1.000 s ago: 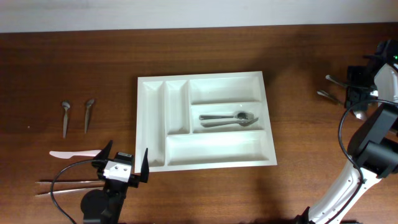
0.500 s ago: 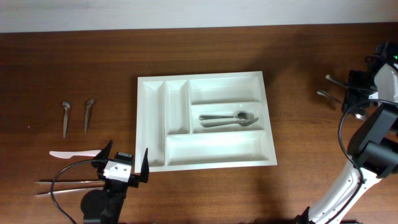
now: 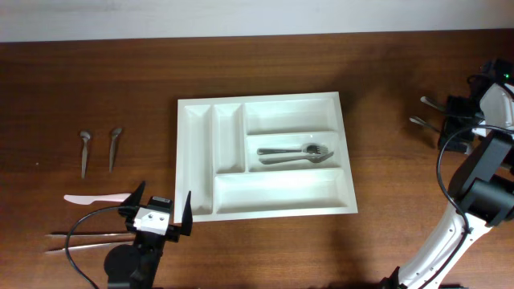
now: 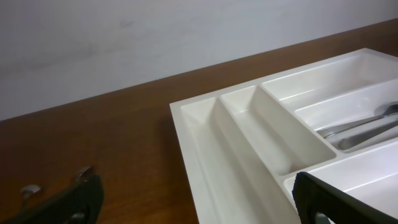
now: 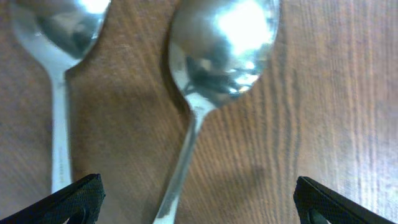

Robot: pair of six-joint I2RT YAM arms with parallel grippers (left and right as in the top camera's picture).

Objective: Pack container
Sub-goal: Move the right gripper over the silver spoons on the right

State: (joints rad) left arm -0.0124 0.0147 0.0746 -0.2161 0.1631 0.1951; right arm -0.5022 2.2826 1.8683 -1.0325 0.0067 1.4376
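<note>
My right pincer (image 5: 196, 202) hangs wide open and empty, straddling a spoon (image 5: 224, 43) at the overhead frame's right edge, positioned to pinch its handle. The spoon is bound for the white cutlery tray (image 3: 265, 213) at centre. My left pincer (image 3: 164, 194), equally wide and empty, hovers at the tray's lower-left corner.

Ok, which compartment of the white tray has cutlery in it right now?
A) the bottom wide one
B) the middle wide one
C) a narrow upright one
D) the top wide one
B: the overhead view shows the metal cutlery lying in the middle wide compartment of the container; the other four compartments are bare.
</note>
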